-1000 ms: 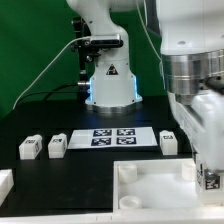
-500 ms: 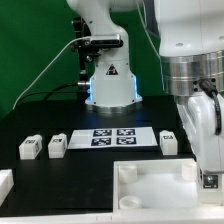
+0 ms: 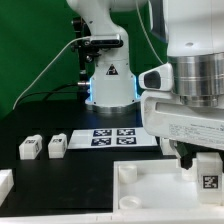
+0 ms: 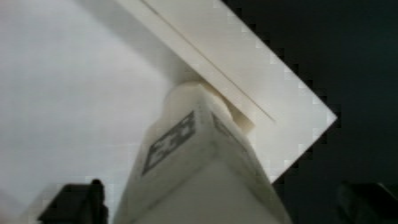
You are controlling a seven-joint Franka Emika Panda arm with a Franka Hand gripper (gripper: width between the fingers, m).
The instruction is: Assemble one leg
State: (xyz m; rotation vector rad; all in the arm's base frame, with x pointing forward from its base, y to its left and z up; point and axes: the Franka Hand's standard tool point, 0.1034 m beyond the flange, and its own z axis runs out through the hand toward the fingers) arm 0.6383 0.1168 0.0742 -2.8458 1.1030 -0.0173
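Observation:
My gripper (image 3: 204,166) is open around a leg (image 3: 209,180), a small white block with a black-and-white marker, at the exterior view's right. The leg stands upright over the near right corner of the large white square piece (image 3: 150,186). In the wrist view the leg (image 4: 187,160) sits between my dark fingers (image 4: 75,202), its far end touching the corner of the white square piece (image 4: 89,90). Two more legs (image 3: 30,148) (image 3: 57,145) lie on the black table at the exterior view's left.
The marker board (image 3: 112,137) lies flat in the middle of the table in front of the arm's base (image 3: 110,85). A white part shows at the exterior view's lower left edge (image 3: 4,182). A green backdrop stands behind.
My wrist has turned, so the hand's broad white body now faces the exterior camera and covers the leg that lay right of the marker board. The leg between my fingers stays over the same corner.

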